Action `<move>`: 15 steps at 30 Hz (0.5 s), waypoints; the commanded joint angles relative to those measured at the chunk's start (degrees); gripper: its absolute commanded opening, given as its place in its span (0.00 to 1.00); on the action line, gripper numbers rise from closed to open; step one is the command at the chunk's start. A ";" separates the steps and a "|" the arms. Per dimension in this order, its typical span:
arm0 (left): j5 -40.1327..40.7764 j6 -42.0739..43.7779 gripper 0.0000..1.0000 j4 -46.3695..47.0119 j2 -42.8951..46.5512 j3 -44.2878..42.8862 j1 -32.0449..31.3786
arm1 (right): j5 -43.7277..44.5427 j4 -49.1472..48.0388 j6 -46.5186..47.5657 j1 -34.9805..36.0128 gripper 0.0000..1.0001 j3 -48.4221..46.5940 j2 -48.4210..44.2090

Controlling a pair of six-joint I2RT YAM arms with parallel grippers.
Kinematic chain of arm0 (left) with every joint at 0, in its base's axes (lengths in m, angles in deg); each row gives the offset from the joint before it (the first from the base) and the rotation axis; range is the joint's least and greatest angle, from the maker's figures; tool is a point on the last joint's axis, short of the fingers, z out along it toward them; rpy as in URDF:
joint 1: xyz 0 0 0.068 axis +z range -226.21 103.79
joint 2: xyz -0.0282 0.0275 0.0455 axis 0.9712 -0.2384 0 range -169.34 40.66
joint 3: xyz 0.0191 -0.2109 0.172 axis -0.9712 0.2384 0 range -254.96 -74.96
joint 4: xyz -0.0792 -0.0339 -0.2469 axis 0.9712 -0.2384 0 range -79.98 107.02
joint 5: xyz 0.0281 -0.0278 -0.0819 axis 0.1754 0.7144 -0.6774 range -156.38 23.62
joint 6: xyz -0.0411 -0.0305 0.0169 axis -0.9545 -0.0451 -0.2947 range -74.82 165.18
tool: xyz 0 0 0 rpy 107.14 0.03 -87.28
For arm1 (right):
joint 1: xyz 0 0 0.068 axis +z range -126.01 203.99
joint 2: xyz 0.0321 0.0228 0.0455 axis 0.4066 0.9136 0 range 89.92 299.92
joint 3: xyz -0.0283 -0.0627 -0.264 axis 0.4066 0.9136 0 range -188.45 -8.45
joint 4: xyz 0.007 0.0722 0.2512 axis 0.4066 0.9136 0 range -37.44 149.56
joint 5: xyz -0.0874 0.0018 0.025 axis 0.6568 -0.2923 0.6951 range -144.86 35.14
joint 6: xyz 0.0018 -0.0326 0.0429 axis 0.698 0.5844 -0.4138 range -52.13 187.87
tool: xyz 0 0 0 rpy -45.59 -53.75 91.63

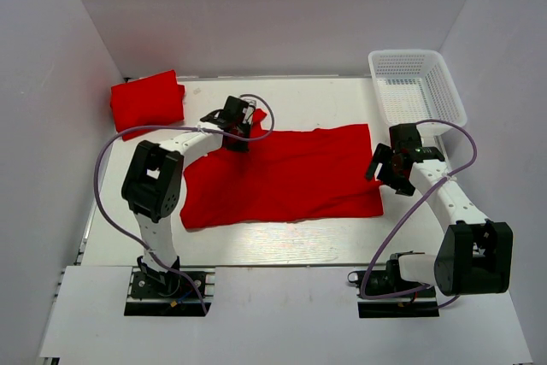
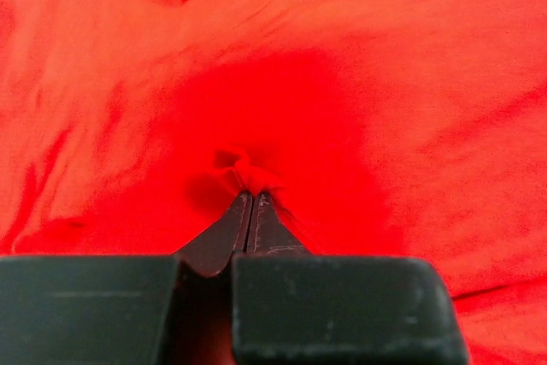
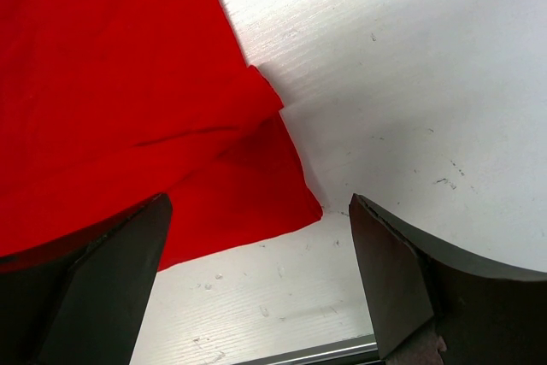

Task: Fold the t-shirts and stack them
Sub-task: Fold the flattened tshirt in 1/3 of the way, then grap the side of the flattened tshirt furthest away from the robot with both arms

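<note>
The left gripper (image 2: 250, 197) is clamped tight on a small tuft of the spread t-shirt (image 1: 291, 173). The cloth bunches right at its fingertips and is wrinkled around them. The right gripper (image 3: 258, 211) hangs with its jaws wide and nothing between them. A corner of the same shirt lies just below it, with one finger over cloth and the other over the bare table (image 3: 410, 83). The step in hand looks like a fold of this shirt, and only one hand has a hold. To do it well, I judge the right gripper should drop onto the edge beneath it and pinch before the left one lifts. Both can then raise and carry the cloth over together. A pull from the left pinch alone would likely drag the shirt into a peak and crease it. There are two t-shirts: the spread one and a folded t-shirt (image 1: 147, 102), beyond the left gripper and well apart from it. One white basket (image 1: 408, 55) sits beyond the right gripper. There are two grippers.
</note>
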State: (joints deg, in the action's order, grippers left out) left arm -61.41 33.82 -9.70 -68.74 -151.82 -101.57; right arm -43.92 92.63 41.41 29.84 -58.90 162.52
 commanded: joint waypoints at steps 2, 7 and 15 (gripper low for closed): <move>-6.55 7.49 0.07 6.69 1.83 -0.92 -0.30 | 0.66 -0.79 1.06 0.04 0.90 -1.66 -0.88; -6.92 10.30 0.38 3.62 -0.80 -2.93 -0.30 | 1.19 -0.52 1.23 -0.04 0.90 -1.75 -1.05; -3.93 5.74 0.99 1.06 1.73 -6.54 1.11 | -1.08 -1.31 4.48 0.04 0.90 -4.82 -1.41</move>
State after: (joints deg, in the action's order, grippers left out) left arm -66.74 41.52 -8.46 -70.62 -154.59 -101.27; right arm -43.72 92.83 43.10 29.86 -59.74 162.52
